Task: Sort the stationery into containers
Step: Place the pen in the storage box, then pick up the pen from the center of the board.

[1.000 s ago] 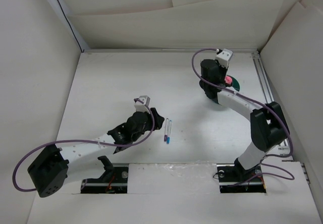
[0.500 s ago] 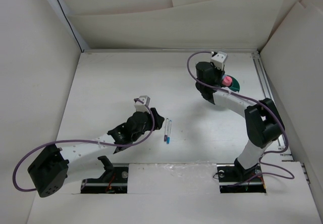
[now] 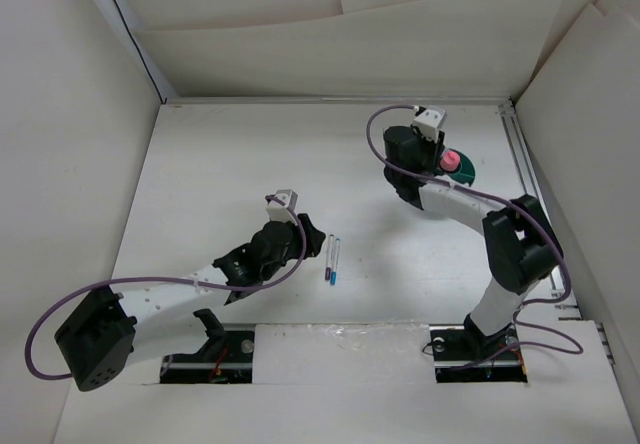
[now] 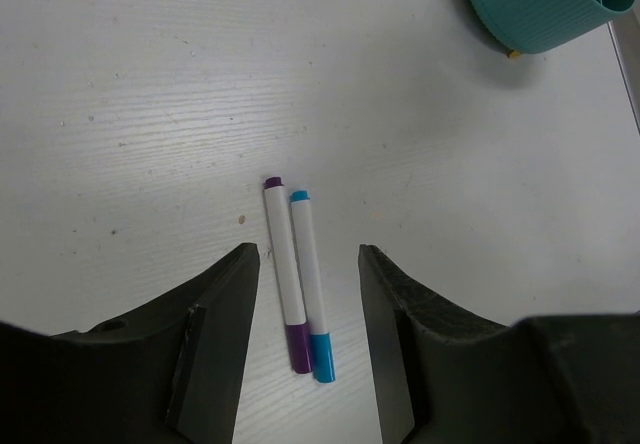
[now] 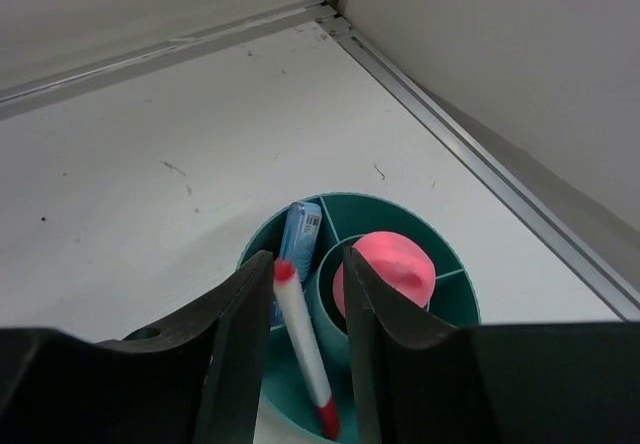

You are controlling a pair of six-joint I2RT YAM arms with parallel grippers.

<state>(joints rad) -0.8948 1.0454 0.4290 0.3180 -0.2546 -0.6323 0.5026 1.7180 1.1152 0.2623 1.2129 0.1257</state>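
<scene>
Right pincer (image 5: 306, 254) shifted left over cup (image 5: 372, 214), jaws now parted: red-tipped pen (image 5: 300, 344) released into it. Left pincer (image 4: 308, 251) open above two pens (image 4: 283, 274) left on bench (image 4: 150, 84).

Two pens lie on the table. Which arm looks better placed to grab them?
Left. The left gripper hovers open right above the purple-tipped pen and blue-tipped pen, both framed between its fingers. The right gripper is far off over the teal cup, a red-tipped pen between its fingers.
</scene>
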